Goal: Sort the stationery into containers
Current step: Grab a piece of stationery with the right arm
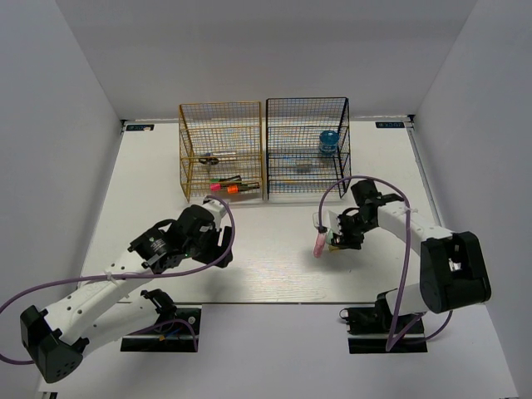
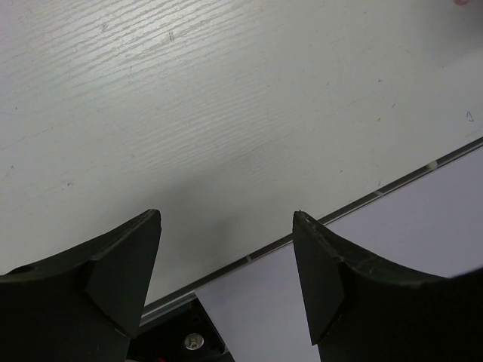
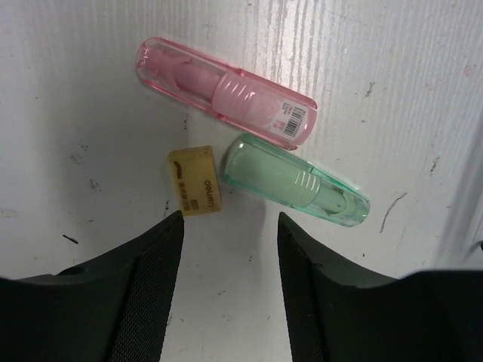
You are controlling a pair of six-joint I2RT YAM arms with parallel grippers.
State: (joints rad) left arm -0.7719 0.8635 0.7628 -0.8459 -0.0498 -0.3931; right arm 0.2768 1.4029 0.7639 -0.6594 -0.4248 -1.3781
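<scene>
**A:** What does the overhead view show?

**B:** A white table (image 1: 274, 278) has two wire racks side by side at its far end, a gold rack (image 1: 220, 125) on the left and a black rack (image 1: 307, 120) on the right. Scissors (image 1: 212, 158) and highlighters (image 1: 233, 187) lie on the gold rack's tiers. A blue jar (image 1: 329, 143) stands in the black rack. The left gripper (image 1: 218, 243) hangs over the table near the gold rack. The right gripper (image 1: 339, 237) hovers in front of the black rack, and a pink stick (image 1: 318, 242) lies on the table just beside it.

**A:** And the left wrist view?

**B:** The left gripper (image 2: 226, 219) has its fingers spread apart with nothing between them. Bare table (image 2: 189, 113) and its edge lie below.

**A:** The right wrist view?

**B:** The right gripper (image 3: 230, 219) has its jaws apart and holds nothing. Just beyond its fingertips the pink stick (image 3: 226, 90) lies slanted on the table. A green stick (image 3: 294, 181) lies just beside it, and a small yellow tag (image 3: 195, 181) sits next to the green stick's rounded end.
</scene>
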